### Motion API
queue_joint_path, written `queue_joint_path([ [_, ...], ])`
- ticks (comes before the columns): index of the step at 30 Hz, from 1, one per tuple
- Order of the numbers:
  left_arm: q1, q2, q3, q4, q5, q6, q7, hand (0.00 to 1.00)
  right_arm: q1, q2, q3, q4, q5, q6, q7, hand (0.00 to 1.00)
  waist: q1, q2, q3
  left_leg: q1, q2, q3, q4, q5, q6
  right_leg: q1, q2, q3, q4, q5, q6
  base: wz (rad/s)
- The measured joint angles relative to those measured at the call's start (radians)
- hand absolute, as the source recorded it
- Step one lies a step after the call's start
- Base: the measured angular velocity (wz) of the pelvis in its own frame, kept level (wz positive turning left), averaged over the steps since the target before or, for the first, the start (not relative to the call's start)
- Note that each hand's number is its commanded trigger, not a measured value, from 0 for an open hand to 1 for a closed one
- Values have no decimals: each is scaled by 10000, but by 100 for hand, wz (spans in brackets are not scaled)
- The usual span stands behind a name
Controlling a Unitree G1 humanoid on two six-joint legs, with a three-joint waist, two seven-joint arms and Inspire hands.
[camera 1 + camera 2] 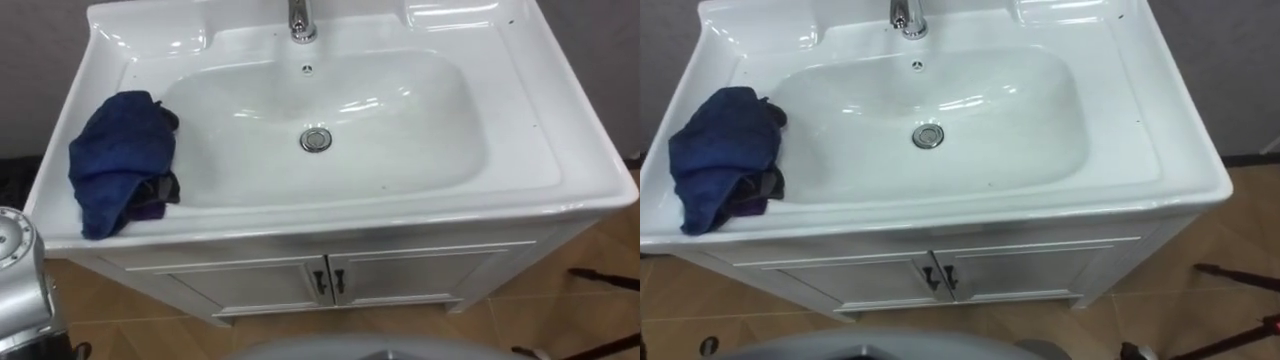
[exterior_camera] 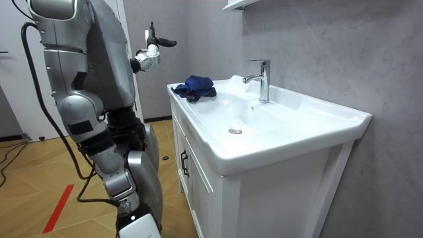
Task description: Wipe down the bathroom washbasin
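left arm: raised, elbow bent, forearm lifted to about shoulder height
left hand (image 2: 152,51): empty, fingers straight and spread, one pointing up, another pointing forward
right arm: hangs down along the body, slightly bent at the elbow
right hand (image 2: 137,226): low beside the leg
stance: upright

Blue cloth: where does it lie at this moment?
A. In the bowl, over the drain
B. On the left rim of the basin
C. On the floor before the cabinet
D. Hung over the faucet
B: the blue cloth lies bunched on the left rim of the basin, apart from the drain and the faucet.
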Motion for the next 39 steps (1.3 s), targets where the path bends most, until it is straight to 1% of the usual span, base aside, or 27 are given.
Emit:
queue_joint_path([
  [2, 54, -2, 206, -1, 0, -106, 163, 0, 9, -2, 3, -14, 5, -7, 3, 0, 60, 13, 10, -32, 0, 32, -22, 0, 0, -38, 0, 8, 12, -4, -2, -4],
  [3, 128, -2, 331, 1, -47, -162, 281, 0, 2, -16, 31, -25, 3, -7, 0, 0, 107, -14, -21, -48, -5, -1, -28, 0, 0, -86, -8, -7, 42, -6, -5, -3],
  [5, 225, -4, 363, 8, -378, -208, 500, 0, 37, -68, 206, -22, 7, 2, -23, 0, 274, 50, -71, -78, -12, -3, -18, 1, 0, -135, -19, -18, 65, -7, -7, 0],
  [6, 249, -5, 412, 34, -705, -208, 632, 0, 75, -85, 304, -26, 38, 10, -33, 0, 380, 2, -48, -81, -13, -6, -10, 3, -1, -139, -25, -39, 73, -12, -15, 0],
  [7, 247, -4, 499, 80, -1013, -206, 757, 0, 127, -97, 408, -54, 36, 12, -40, 0, 503, 45, -102, -81, -13, -7, 7, 3, -1, -132, -32, -57, 73, -19, -24, 0],
  [9, 272, -6, 723, 269, -1388, -206, 893, 0, 124, -118, 456, -74, 34, 27, -40, 0, 608, -6, -95, -79, -13, -10, 4, 4, -2, -120, -40, -89, 73, -33, -26, 0],
  [11, 569, -21, 905, 569, -1962, -211, 894, 0, 150, -182, 462, -146, 40, 35, -39, 0, 680, -1, -119, -54, -18, -4, 4, 4, -2, -85, -51, -94, 68, -41, -22, 0],
  [13, 891, -24, 994, 1330, -2704, -169, 896, 0, 270, -293, 460, -290, 32, 102, 1, 0, 785, 50, -119, -15, -58, -85, 23, 4, -2, -19, -131, -242, 105, -89, -15, 10],
  [14, 940, -25, 1035, 1524, -2805, -154, 896, 0, 312, -306, 457, -334, 28, 122, 3, 0, 817, 28, -125, -17, -71, -153, 29, 4, -1, -9, -148, -272, 119, -105, -6, 19],
  [15, 1040, -23, 1144, 1860, -2962, -153, 907, 0, 348, -310, 446, -377, -3, 163, 5, 0, 872, -10, -101, -20, -113, -285, 28, 6, 4, -20, -187, -301, 210, -165, 18, 17],
  [17, 1253, -25, 1182, 2516, -3054, -152, 937, 0, 332, -368, 465, -408, -55, 276, 3, 0, 1052, -42, -121, -34, -148, -327, 25, 4, 8, -45, -214, -300, 252, -195, 49, 6],
  [18, 1425, -31, 1188, 2844, -3346, -151, 1022, 0, 319, -382, 470, -489, -56, 319, 4, 0, 1145, -60, -127, -53, -154, -367, 20, 0, 15, -51, -215, -306, 230, -193, 53, 6],
  [20, 1613, -37, 1183, 3267, -3755, -150, 1177, 0, 269, -374, 587, -496, -76, 316, 31, 0, 1154, -72, -170, -88, -177, -570, 25, -9, 40, -8, -233, -439, 202, -178, 58, 20],
  [21, 1750, -90, 1177, 3502, -4005, -153, 1270, 0, 253, -372, 611, -496, -74, 315, 49, 0, 1195, -180, -166, -94, -197, -667, 9, 6, 61, 28, -285, -593, 208, -181, 53, 21],
  [23, 1861, -247, 1155, 3849, -4384, -154, 1354, 0, 213, -421, 665, -491, -75, 325, 60, 0, 1262, -191, -180, -155, -227, -786, 8, 15, 76, 59, -332, -710, 220, -196, 56, 21],
  [24, 1863, -324, 1062, 4113, -4658, -155, 1407, 0, 211, -449, 667, -491, -65, 330, 85, 0, 1314, -263, -145, -209, -269, -897, 9, 31, 99, 47, -382, -802, 247, -221, 80, 22],
  [25, 1878, -437, 1027, 4441, -4800, -155, 1411, 0, 203, -490, 666, -491, -24, 339, 131, 0, 1369, -260, -141, -208, -290, -894, 6, 48, 118, 40, -408, -826, 248, -229, 92, 19],
  [26, 1904, -462, 988, 4674, -4817, -157, 1413, 0, 188, -498, 674, -488, -20, 341, 135, 0, 1387, -247, -140, -211, -296, -905, 0, 49, 120, 47, -418, -844, 250, -233, 98, 8],
  [28, 2215, -546, 555, 5536, -4998, -161, 1255, 0, 166, -480, 674, -475, -12, 332, 148, 0, 1343, -251, -139, -221, -338, -1100, -29, 48, 127, 165, -476, -1008, 204, -259, 133, 19],
  [29, 2233, -566, 331, 5786, -4981, -170, 1199, 0, 180, -474, 671, -469, -11, 338, 155, 0, 1350, -267, -142, -216, -354, -1122, -30, 50, 131, 173, -499, -1047, 209, -271, 145, 21],
  [30, 2250, -601, -41, 6510, -4952, -170, 1042, 0, 143, -473, 669, -463, -23, 389, 195, 0, 1369, -281, -142, -227, -367, -1163, -26, 53, 139, 171, -519, -1078, 213, -288, 153, 11],
  [31, 2271, -671, -298, 7214, -4939, -163, 883, 0, 80, -451, 670, -459, -80, 424, 228, 0, 1369, -311, -142, -235, -368, -1205, -26, 53, 140, 179, -517, -1090, 195, -289, 154, 6],
  [32, 2344, -739, -405, 7476, -4936, -158, 807, 0, 69, -433, 672, -459, -94, 419, 226, 0, 1367, -341, -147, -234, -369, -1210, -28, 53, 140, 186, -517, -1105, 188, -289, 154, 4],
  [34, 2538, -967, -1183, 8388, -4803, -107, 551, 0, 9, -392, 662, -434, -74, 441, 207, 0, 1333, -448, -155, -215, -369, -1187, -15, 56, 145, 211, -518, -1111, 176, -291, 157, 0],
  [35, 2596, -997, -1384, 8710, -4669, -46, 468, 0, -1, -388, 667, -434, -82, 449, 199, 0, 1323, -474, -151, -213, -370, -1194, -9, 56, 145, 225, -518, -1119, 165, -291, 157, 5],
  [37, 2630, -1018, -2104, 9669, -3970, 217, -9, 0, -52, -358, 663, -338, -84, 467, 211, 0, 1235, -551, -138, -163, -357, -1268, -6, 54, 147, 420, -480, -1187, -34, -265, 179, 12],
  [39, 2629, -1044, -2321, 10317, -3331, 405, -454, 0, -180, -349, 657, -169, -82, 530, 239, 0, 1115, -574, -129, -102, -352, -1304, -81, 51, 151, 497, -476, -1214, -85, -265, 180, 7],
])
